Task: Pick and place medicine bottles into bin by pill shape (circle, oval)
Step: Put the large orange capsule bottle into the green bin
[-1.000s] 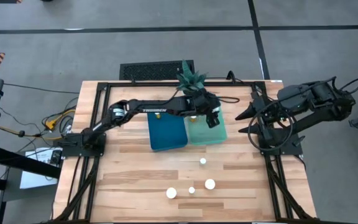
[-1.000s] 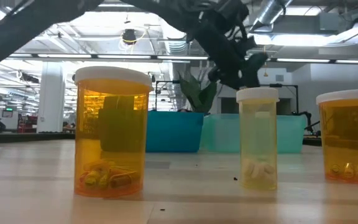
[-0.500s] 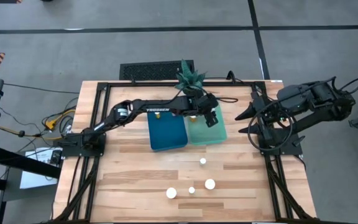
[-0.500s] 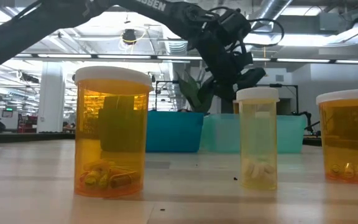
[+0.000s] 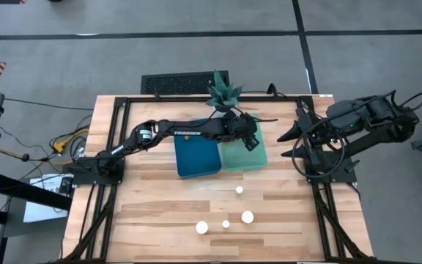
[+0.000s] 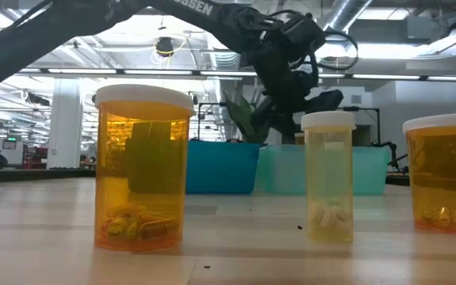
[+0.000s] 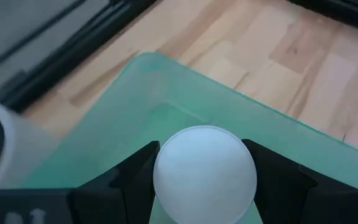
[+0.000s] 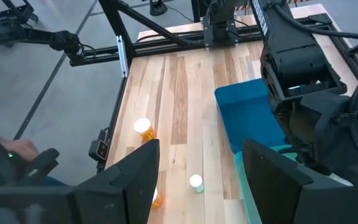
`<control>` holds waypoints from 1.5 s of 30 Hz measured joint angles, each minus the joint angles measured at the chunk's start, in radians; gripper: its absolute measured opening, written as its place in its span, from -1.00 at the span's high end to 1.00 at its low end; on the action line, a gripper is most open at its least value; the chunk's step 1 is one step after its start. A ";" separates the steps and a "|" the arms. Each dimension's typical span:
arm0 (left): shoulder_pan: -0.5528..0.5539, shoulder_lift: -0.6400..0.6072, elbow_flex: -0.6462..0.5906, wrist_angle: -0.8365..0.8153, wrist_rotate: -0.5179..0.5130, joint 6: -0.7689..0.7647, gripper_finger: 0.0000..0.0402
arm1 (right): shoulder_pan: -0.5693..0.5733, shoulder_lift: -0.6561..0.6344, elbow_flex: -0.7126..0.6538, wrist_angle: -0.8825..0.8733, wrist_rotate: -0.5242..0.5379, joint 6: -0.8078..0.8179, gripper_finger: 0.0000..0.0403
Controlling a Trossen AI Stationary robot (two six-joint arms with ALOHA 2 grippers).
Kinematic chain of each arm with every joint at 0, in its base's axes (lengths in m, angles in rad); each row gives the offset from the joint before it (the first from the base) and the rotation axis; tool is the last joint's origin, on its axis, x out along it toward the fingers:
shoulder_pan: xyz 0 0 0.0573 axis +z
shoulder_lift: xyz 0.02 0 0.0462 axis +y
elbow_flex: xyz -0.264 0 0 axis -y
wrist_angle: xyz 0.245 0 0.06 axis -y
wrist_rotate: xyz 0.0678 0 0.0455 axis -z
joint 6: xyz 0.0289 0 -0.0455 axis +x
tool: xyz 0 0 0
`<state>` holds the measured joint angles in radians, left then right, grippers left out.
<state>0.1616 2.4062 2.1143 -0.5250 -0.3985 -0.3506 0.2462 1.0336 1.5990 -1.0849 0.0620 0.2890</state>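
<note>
My left gripper [image 5: 251,139] reaches from the table's left over the pale green bin [image 5: 245,157] and is shut on a medicine bottle [image 7: 204,174], of which only the round white cap shows. Beside that bin sits a teal bin [image 5: 196,155]. Several more medicine bottles stand upright on the near half of the table: one alone [image 5: 239,190] and three in a group [image 5: 226,224]; in the low view the closest are a wide amber one [image 6: 143,166] and a narrow pale one [image 6: 328,176]. My right gripper [image 8: 201,180] waits open at the table's right, raised. My left gripper pinches the bottle between its two fingers [image 7: 135,183], which stand on opposite sides of the white cap [image 7: 166,180]. The cap faces the wrist camera and hides the bottle's body. The fingers slant downward from the table's left. The bottle is held clear above the pale green bin's floor [image 7: 160,118].
A potted green plant [image 5: 223,92] stands at the far edge just behind the bins, close to my left gripper. Black frame rails [image 5: 116,132] run along the table's left and right sides. Bare wood [image 5: 152,213] lies between the bins and the near bottles.
My left gripper has sunk toward the pale green bin with the bottle and has rolled about its own pointing line. It has stayed shut on the bottle. The standing bottles have not moved.
</note>
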 joint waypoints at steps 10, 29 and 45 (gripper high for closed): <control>-0.004 0.000 0.000 0.001 -0.051 -0.236 -0.05 | 0.000 0.000 0.000 0.000 0.000 -0.002 -0.18; -0.016 0.000 -0.009 -0.010 -0.140 -0.315 -0.05 | 0.000 0.000 0.000 0.000 -0.002 -0.001 -0.18; -0.031 0.000 -0.009 0.060 -0.094 -0.113 -0.05 | 0.000 0.000 0.000 0.000 -0.002 -0.001 -0.18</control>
<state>0.1310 2.4065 2.1056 -0.4648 -0.4930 -0.4641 0.2462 1.0336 1.5990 -1.0851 0.0605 0.2883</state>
